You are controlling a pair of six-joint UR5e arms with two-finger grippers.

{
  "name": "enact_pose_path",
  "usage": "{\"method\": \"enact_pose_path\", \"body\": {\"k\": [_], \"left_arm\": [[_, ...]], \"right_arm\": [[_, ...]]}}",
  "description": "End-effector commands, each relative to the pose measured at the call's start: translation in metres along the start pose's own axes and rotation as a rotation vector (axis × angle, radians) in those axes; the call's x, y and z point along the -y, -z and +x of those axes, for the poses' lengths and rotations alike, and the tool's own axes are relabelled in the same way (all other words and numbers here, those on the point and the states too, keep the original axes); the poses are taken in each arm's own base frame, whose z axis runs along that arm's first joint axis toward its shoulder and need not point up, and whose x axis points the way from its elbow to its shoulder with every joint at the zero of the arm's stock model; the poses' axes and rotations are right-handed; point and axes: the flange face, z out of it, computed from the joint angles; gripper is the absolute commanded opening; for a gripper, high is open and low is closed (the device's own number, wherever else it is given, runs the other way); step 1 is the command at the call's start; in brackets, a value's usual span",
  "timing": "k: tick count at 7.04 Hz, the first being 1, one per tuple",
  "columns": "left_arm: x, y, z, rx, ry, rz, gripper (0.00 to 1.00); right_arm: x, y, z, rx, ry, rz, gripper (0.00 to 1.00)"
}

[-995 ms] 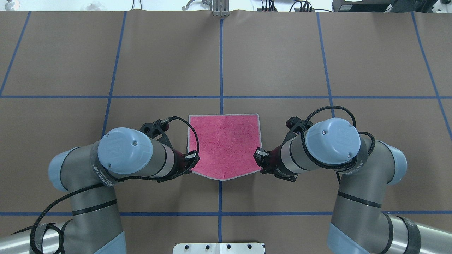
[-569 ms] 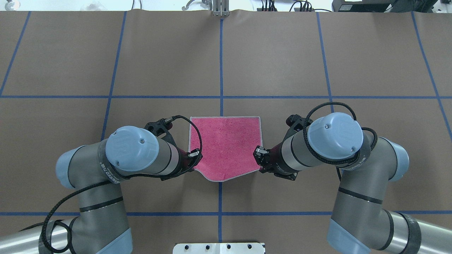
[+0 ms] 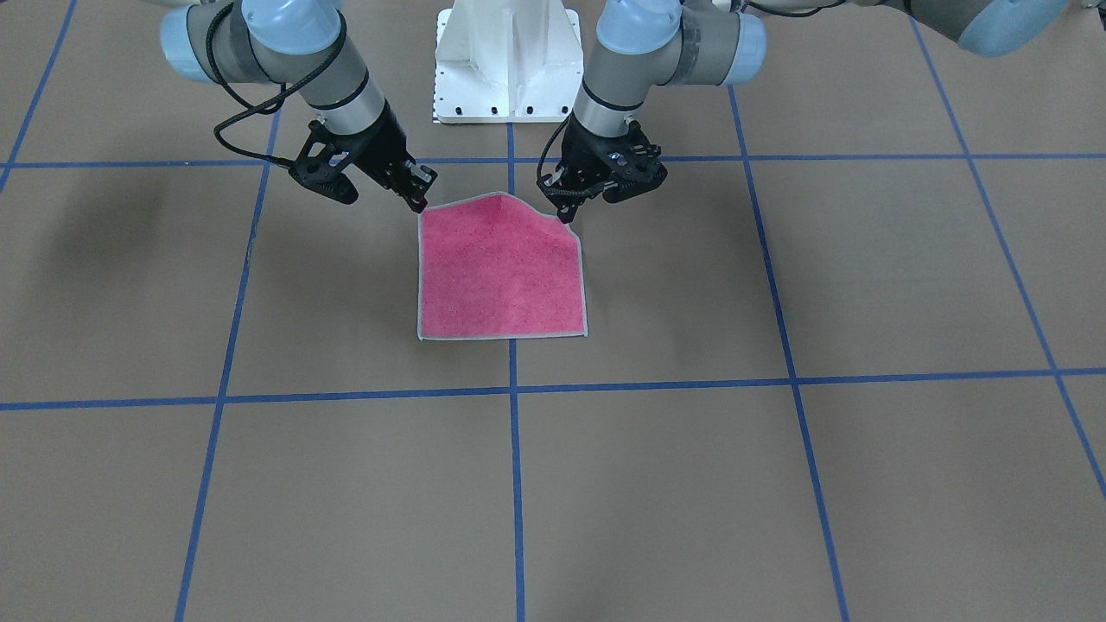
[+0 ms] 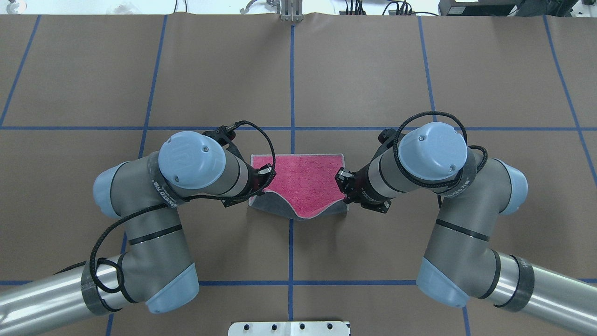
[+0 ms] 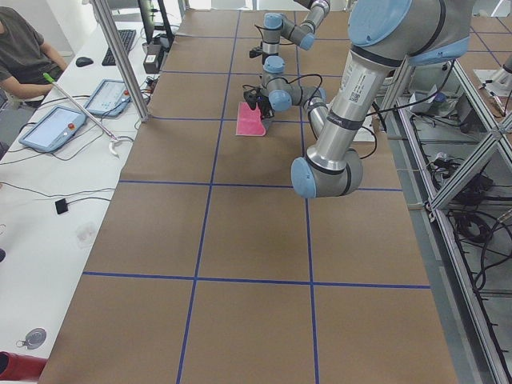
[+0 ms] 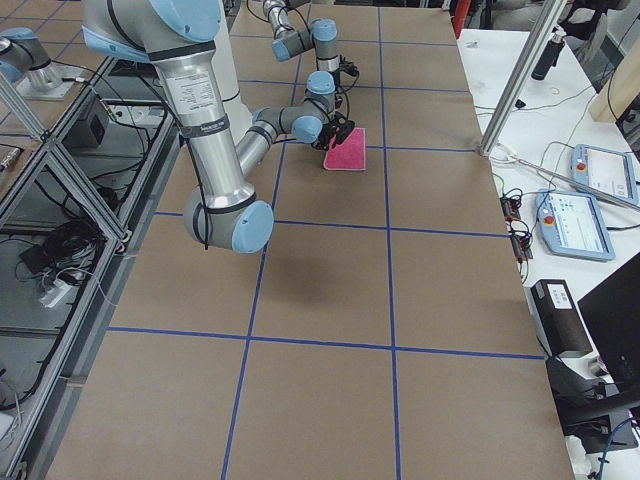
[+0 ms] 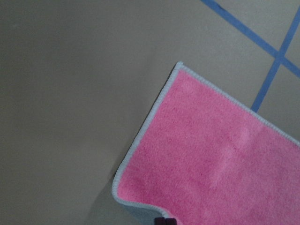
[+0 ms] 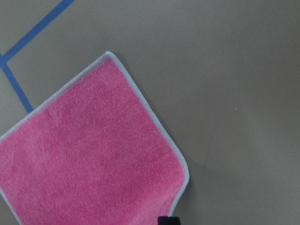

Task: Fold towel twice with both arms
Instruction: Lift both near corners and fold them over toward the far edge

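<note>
The towel [image 4: 303, 182] lies pink face up at the table's middle, its far edge flat on the brown table [image 4: 373, 84]. Its near edge is raised and sags in the middle, and the dark grey underside [image 4: 273, 207] shows beneath it. My left gripper [image 4: 268, 176] is shut on the near left corner, and my right gripper [image 4: 343, 179] is shut on the near right corner. In the front-facing view the towel [image 3: 501, 272] has the left gripper [image 3: 566, 213] and right gripper [image 3: 422, 200] at its raised corners. Both wrist views show the pink towel [image 7: 225, 159] [image 8: 89, 159] hanging below the fingers.
Blue tape lines [image 4: 292, 84] divide the brown table into squares. The white pedestal base [image 3: 505, 60] stands at the robot's edge. A metal clamp [image 4: 291, 11] sits at the far edge. A person [image 5: 24, 48] sits at a side desk with tablets [image 5: 54, 128].
Both grippers have moved away from the robot, carrying the towel's near corners toward its far edge. The pink area looks shorter and the grey underside now shows.
</note>
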Motion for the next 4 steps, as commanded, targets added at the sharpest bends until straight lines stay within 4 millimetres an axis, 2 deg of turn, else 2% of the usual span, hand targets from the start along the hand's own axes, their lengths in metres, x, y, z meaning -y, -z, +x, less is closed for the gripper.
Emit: {"method": "enact_pose_path", "body": {"k": [1, 4], "left_arm": [[0.019, -0.018, 0.001, 0.032, 0.016, 0.027, 0.00], [0.034, -0.021, 0.001, 0.035, 0.030, 0.043, 0.00]], "right_arm": [[0.015, -0.007, -0.008, -0.008, -0.013, 0.020, 0.00], [0.032, -0.017, -0.018, -0.020, -0.022, 0.043, 0.00]]}}
